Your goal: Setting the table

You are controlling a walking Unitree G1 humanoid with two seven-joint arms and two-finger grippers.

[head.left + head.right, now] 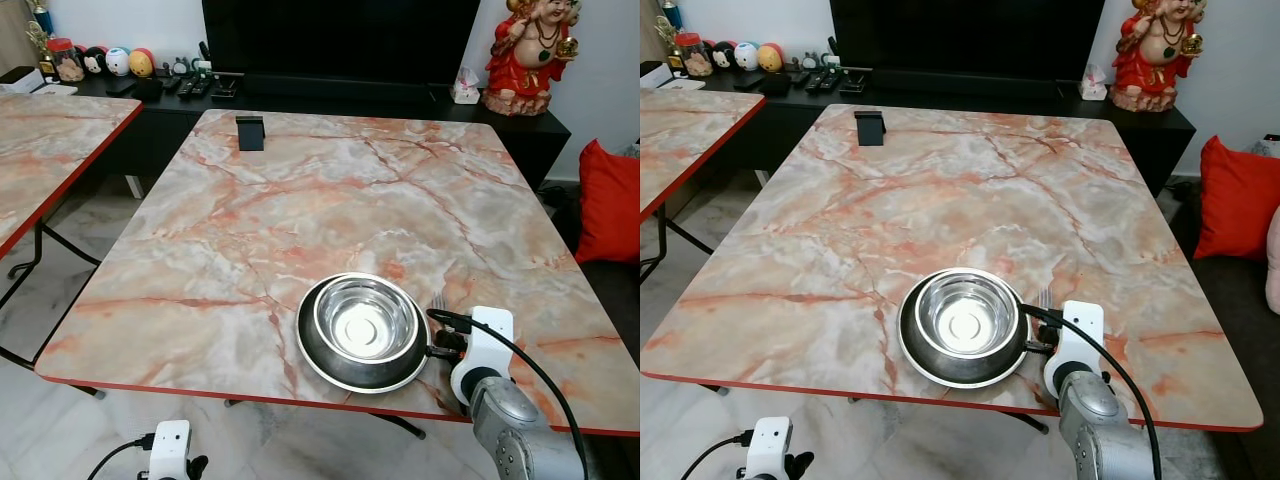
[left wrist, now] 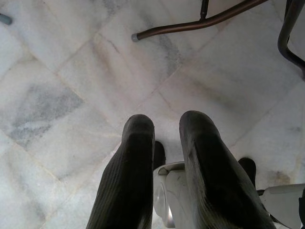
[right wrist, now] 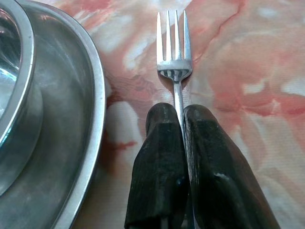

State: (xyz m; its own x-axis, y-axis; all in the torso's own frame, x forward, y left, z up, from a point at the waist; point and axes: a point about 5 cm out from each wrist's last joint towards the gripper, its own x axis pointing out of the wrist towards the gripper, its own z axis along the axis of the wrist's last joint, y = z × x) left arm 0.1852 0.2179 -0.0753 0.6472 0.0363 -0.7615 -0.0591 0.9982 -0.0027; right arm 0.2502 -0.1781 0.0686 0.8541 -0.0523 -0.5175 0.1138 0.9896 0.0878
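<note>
Marble table (image 1: 330, 200), right end effector (image 3: 182, 124) pinching fork (image 3: 173, 52), tines pointing away, beside plate (image 3: 81, 95).

Silver right arm (image 1: 520, 430); white wrist housing; black cable; black ribbed fingers (image 3: 159, 167).

A steel bowl (image 1: 365, 322) sits inside a steel plate (image 1: 330, 368) near the front edge of the marble counter (image 1: 300, 200). Fork tines (image 1: 438, 301) poke out just beside the plate's right rim, ahead of the right arm's white wrist (image 1: 488, 345). A small black stand (image 1: 250, 132) sits at the counter's far side.
</note>
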